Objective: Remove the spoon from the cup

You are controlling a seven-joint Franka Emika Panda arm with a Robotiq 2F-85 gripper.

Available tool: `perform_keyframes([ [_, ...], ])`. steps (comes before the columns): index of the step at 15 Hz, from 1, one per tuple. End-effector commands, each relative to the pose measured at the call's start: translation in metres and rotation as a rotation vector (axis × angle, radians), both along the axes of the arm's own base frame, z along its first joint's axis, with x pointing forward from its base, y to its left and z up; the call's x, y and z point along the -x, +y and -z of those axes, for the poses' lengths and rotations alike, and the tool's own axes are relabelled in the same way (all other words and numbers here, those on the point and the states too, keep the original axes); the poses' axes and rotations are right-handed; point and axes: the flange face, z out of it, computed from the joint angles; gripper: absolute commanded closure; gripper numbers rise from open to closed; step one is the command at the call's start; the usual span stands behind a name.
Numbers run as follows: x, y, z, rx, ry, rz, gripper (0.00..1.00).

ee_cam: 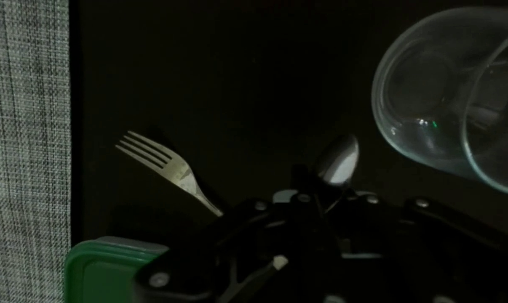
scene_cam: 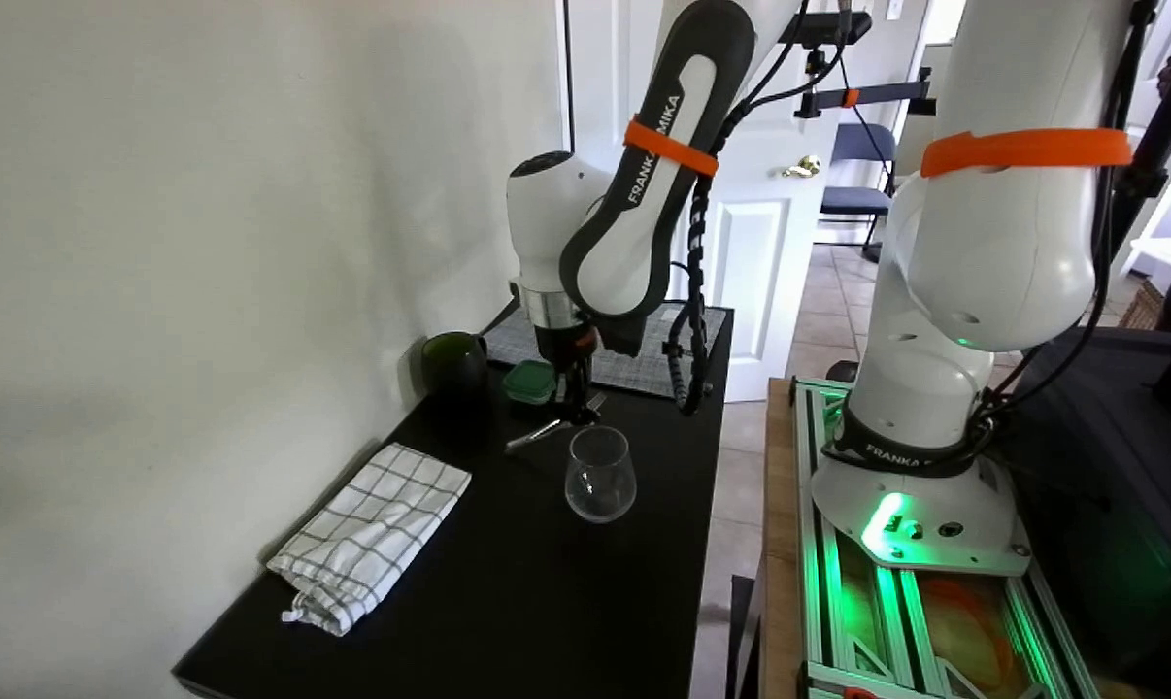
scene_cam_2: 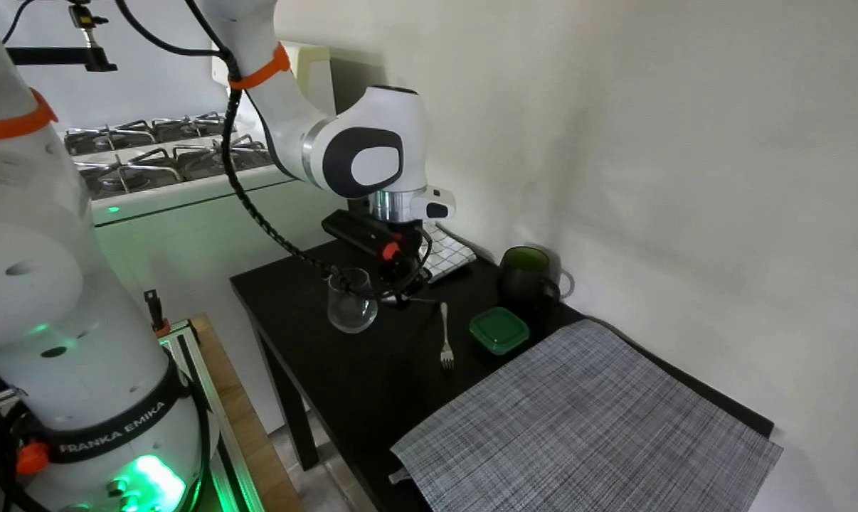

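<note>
In an exterior view, a black table [scene_cam: 547, 602] is carrying a cloth [scene_cam: 372, 529] at near left and an upright glass [scene_cam: 600, 476] at right. Beyond the glass a fork [ee_cam: 178, 172] is lying, a mug [scene_cam: 450, 367] (green inside) is sitting left of a box [scene_cam: 530, 383], and a mat [scene_cam: 644, 371] is lying farthest.

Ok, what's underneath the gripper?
In the wrist view, the bowl of the spoon pokes out past the gripper, and the head of the fork shows too. The gripper covers much of both handles. It grips the spoon.
</note>
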Motion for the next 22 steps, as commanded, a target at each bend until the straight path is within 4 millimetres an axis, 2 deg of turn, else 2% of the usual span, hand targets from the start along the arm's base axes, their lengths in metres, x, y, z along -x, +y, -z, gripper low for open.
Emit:
perform_keyframes([
  [1,0.006,0.0,0.026,-0.009,0.045,-0.009,0.97],
  [10,0.016,-0.01,0.058,0.004,0.104,0.002,0.97],
  [22,0.016,-0.039,0.071,0.033,0.049,-0.005,0.97],
])
